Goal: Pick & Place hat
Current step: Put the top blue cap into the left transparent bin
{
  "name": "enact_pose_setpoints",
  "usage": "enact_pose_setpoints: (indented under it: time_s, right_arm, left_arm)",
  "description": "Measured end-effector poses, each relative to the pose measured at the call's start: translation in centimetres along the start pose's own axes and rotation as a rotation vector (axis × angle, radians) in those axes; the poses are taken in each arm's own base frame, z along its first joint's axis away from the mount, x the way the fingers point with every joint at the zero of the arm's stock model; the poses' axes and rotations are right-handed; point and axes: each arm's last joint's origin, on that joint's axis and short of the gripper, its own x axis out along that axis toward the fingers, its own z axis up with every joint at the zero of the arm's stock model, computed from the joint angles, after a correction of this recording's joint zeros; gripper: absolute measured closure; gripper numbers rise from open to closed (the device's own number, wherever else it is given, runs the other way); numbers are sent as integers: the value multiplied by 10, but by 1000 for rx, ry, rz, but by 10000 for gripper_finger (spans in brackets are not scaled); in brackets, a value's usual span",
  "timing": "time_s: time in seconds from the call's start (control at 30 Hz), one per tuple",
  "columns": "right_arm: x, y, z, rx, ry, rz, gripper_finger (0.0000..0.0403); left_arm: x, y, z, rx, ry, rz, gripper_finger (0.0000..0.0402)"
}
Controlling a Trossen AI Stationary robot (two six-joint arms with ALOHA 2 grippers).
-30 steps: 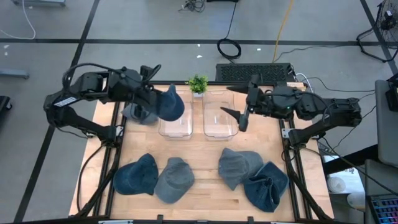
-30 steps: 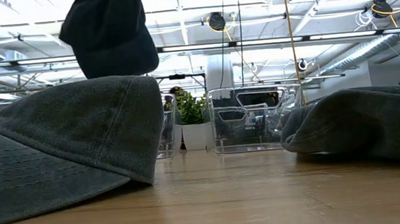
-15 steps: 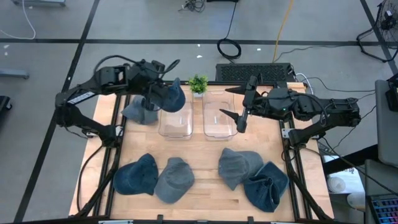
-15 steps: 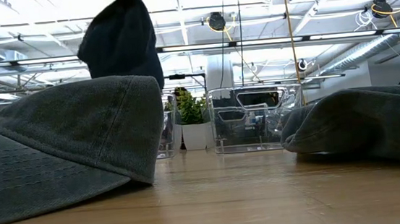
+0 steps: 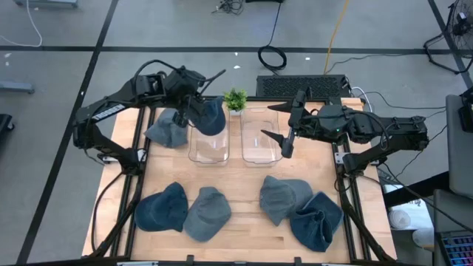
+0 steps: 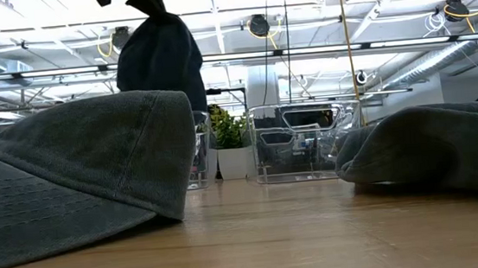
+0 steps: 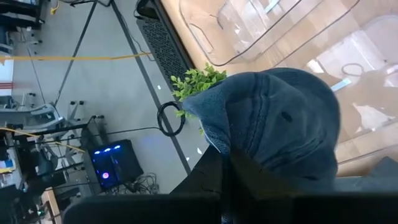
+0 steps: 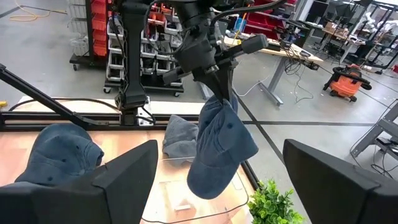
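We see the left gripper [image 5: 194,103] pinching a dark blue cap [image 5: 208,117] by its edge, so the cap hangs in the air above the left clear bin [image 5: 207,145], just beside the small potted plant [image 5: 235,99]. The right gripper [image 5: 281,124] hovers over the right clear bin [image 5: 260,142], its fingers spread wide and holding nothing. On the wooden table [image 5: 240,181], a grey cap [image 5: 165,130] lies beside the left bin, and four more caps rest along the near edge.
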Motion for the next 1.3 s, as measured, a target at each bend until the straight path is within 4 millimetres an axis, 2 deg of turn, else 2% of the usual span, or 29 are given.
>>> enact_pose_setpoints:
  time_s: [0.3, 0.37, 0.43, 0.67, 0.77, 0.93, 1.3]
  right_arm:
    - [0, 0, 0, -13, 1, -6, 73]
    - [0, -2, 0, -14, 6, -53, 71]
    - [0, -3, -1, 2, 20, -103, 68]
    - [0, -3, -3, 5, 31, -98, 60]
    - [0, -3, -3, 6, 32, -98, 62]
    - [0, -3, -3, 8, 29, -98, 63]
    - [0, -3, -3, 6, 34, -99, 63]
  left_arm:
    - [0, 0, 0, -1, -17, -4, 400]
    - [2, 1, 0, -4, -15, -3, 400]
    - [4, 3, -2, -12, -8, -8, 400]
    - [15, 12, -17, -53, -28, -27, 400]
    - [24, 15, -24, -68, -47, -40, 400]
    - [47, 7, -30, -87, -75, -89, 400]
    - [93, -23, -34, -103, -106, -168, 400]
